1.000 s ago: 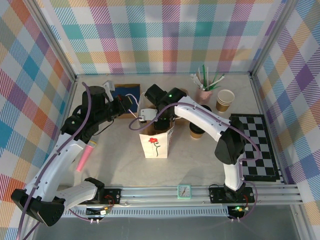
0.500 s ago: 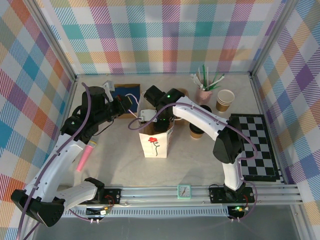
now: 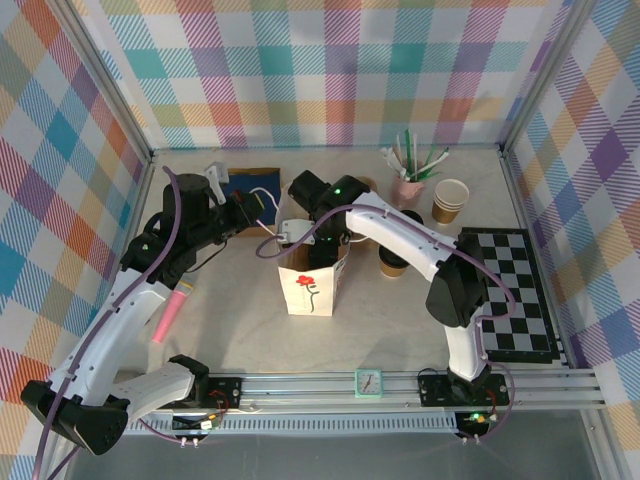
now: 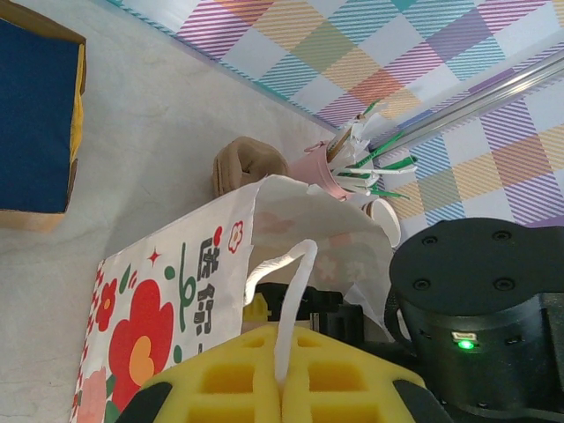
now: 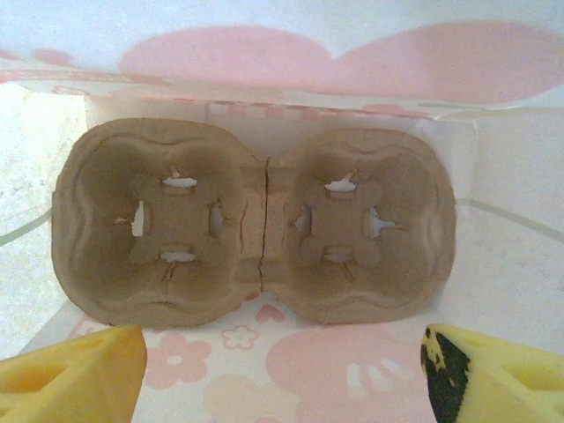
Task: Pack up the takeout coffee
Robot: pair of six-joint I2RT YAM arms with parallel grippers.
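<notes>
From above, you see the takeout coffee (image 3: pixel 390 266) upright on the table (image 3: pixel 400 330), long axis vertical, lid up, just right of the flowered bag (image 3: pixel 308 290). At your left wrist, the left gripper (image 4: pixel 282 392) is clamped on the bag's white handle (image 4: pixel 297 300). At your right wrist, the right gripper (image 5: pixel 282 357) hangs inside the bag, fingers spread wide over the cardboard cup tray (image 5: pixel 256 225).

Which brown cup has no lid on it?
The brown cup at the back right, beside the pink straw holder, is open on top. The small cup just right of the flowered bag wears a black lid.
</notes>
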